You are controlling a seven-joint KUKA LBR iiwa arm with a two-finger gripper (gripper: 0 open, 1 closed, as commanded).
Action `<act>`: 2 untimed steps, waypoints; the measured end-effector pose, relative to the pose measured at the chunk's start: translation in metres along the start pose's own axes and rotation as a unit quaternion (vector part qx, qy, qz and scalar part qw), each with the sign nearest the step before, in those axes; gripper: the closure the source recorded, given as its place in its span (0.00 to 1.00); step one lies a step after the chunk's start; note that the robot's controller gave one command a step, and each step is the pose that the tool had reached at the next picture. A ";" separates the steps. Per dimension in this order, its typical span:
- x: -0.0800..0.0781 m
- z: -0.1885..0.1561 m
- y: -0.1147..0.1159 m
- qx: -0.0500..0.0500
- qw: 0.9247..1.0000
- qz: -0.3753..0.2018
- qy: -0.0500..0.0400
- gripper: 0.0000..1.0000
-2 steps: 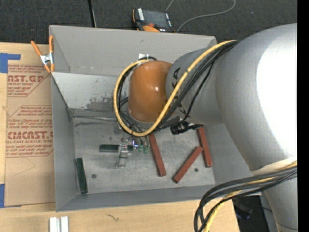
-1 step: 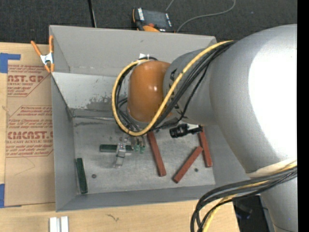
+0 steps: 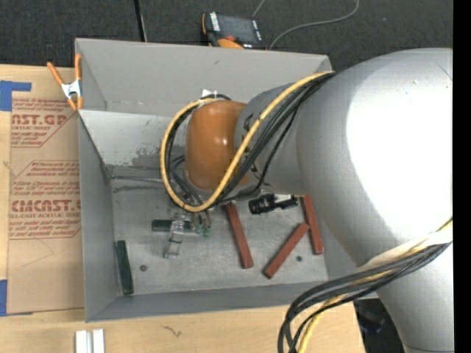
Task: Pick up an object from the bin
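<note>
we judge the pick as not yet made: nothing we can see is lifted off the floor of the bin [image 3: 96, 197], and every loose thing lies flat on it. the gripper [image 3: 176, 235] is low over the floor, left of the middle, under the arm's orange cover. we cannot tell whether it is apart or together, nor whether it has anything in it, since the wrist and cables hide much of it. the thing nearest it is a small green piece [image 3: 160, 226], just beside it on the left; we take this as the likely target, though touch is unclear. a green bar [image 3: 123, 268] lies near the left wall, three red bars [image 3: 238, 235] to the right, and a black cylinder [image 3: 266, 204] beyond them. grasping and lifting are left to do.
</note>
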State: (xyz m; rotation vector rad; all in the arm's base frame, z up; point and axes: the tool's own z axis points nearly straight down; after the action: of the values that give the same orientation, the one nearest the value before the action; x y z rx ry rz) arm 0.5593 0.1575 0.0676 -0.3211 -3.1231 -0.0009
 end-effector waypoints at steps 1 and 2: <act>0.000 0.000 0.000 0.000 1.000 0.000 -0.001 0.00; 0.000 -0.001 0.001 -0.001 1.000 0.000 -0.001 1.00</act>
State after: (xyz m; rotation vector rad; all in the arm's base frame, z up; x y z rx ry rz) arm 0.5599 0.1582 0.0684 -0.3212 -3.1261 -0.0033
